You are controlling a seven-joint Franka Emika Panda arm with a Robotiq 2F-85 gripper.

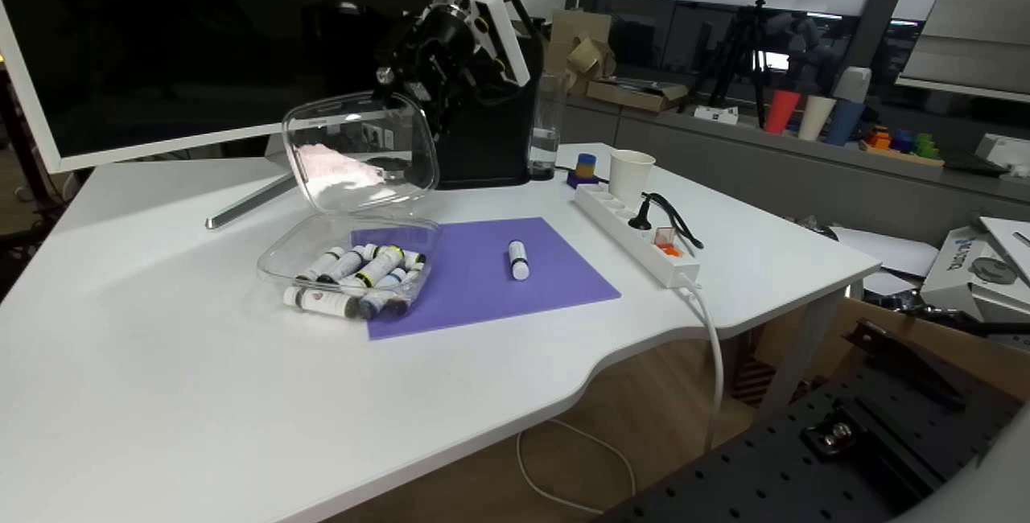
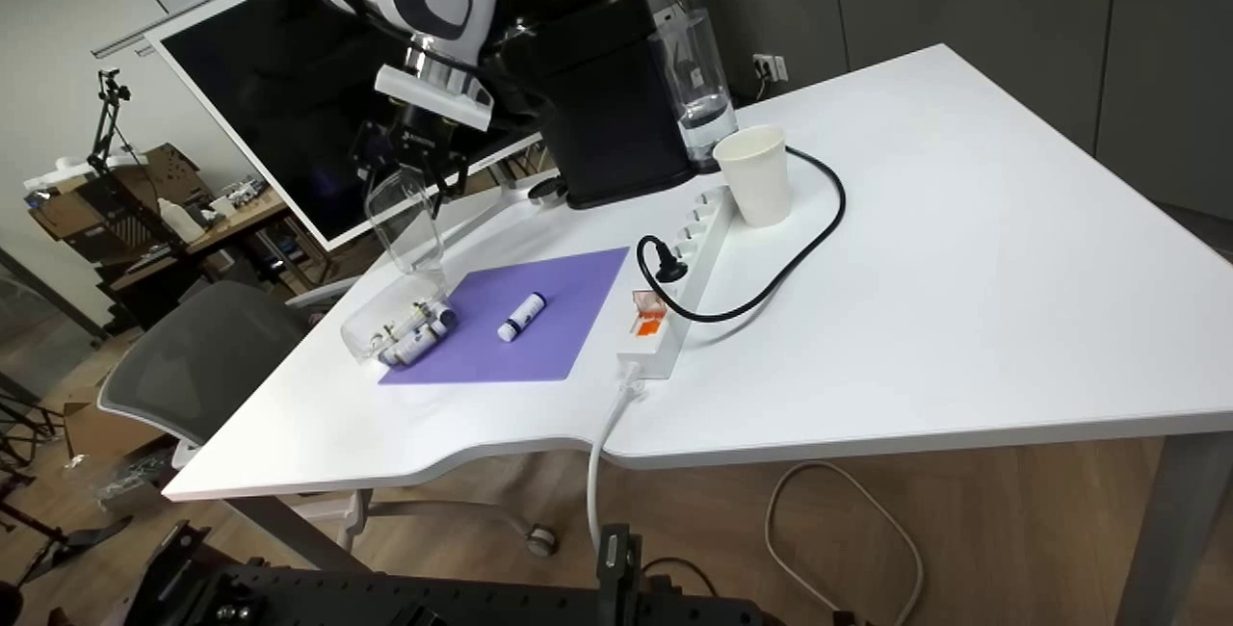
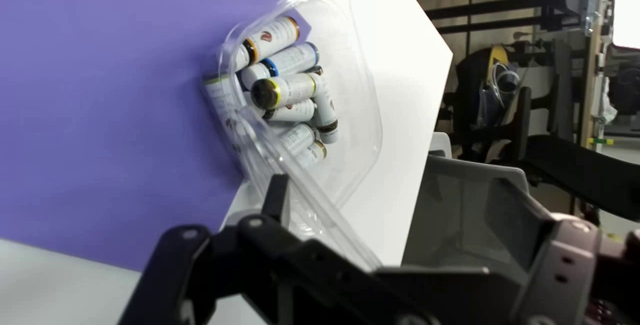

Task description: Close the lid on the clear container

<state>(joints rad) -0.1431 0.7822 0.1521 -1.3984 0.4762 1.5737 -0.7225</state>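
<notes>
Left of centre in an exterior view, a clear plastic container [image 1: 294, 248] holding small white-labelled bottles [image 1: 381, 267] is seen on a white table [image 1: 161, 346], overlapping the left part of a purple mat [image 1: 483, 290]. Its transparent lid [image 1: 362, 149] is raised, standing at a tilt by the rear rim. In the wrist view, the black gripper [image 3: 390, 180] is spread wide across the bottom, the lid's edge seen between its separated fingers; whether it is touched cannot be told.
</notes>
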